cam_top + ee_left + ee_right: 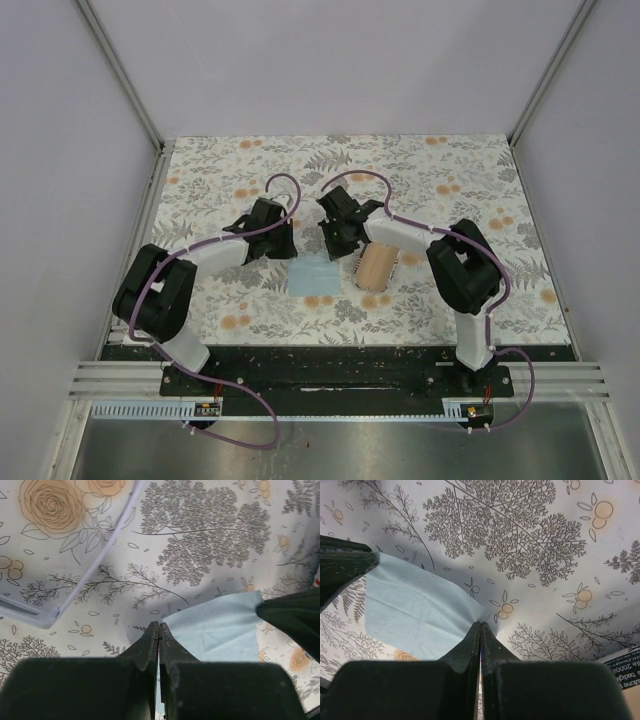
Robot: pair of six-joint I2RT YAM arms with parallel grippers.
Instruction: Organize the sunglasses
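Observation:
A light blue cloth [315, 272] lies on the floral table between the two arms. My left gripper [289, 250] is shut on its far left corner, with the fingertips [159, 625] closed at the cloth [220, 625]. My right gripper [338, 248] is shut on the far right corner, and the cloth [415, 610] puckers into its tips [480, 625]. The open case [378, 266], tan inside, lies just right of the cloth. No dark lenses show. A thin pale bent strip [85, 570] lies at the upper left of the left wrist view; I cannot tell if it is the sunglasses' frame.
The floral tablecloth [470, 180] covers the whole table. White walls and metal posts stand round it. The right gripper's body [295, 615] shows in the left wrist view and the left gripper's body [340, 565] in the right wrist view. A printed label [625, 667] shows by the case.

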